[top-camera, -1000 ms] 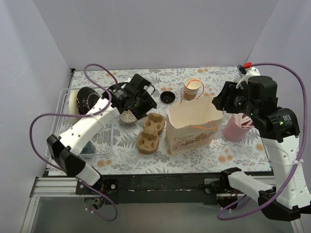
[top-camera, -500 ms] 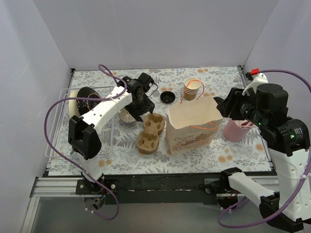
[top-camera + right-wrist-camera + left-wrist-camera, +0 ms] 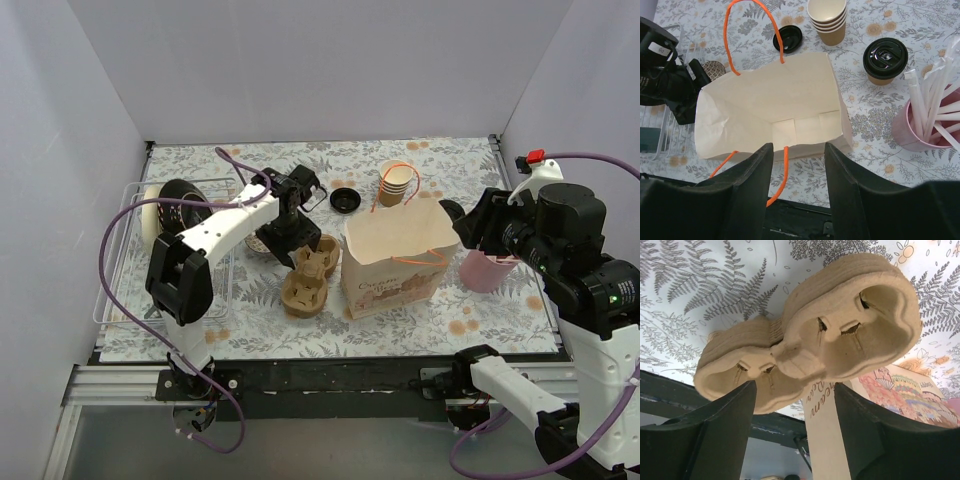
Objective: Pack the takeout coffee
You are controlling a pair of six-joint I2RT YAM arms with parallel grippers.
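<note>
Altogether one takeout coffee (image 3: 884, 60), one bag (image 3: 752, 107)

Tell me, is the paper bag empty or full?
Empty. The right wrist view looks into the open paper bag and shows only its bare bottom.

The takeout coffee (image 3: 885, 56) stands upright beside the open paper bag (image 3: 765, 100), near a pink straw cup (image 3: 907, 136).

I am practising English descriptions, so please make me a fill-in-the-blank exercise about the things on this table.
1. The paper bag has two ___ handles.
2. The takeout coffee is closed with a ___ lid.
3. The straws stand in a ___ holder.

Missing words: orange; black; pink.
</note>
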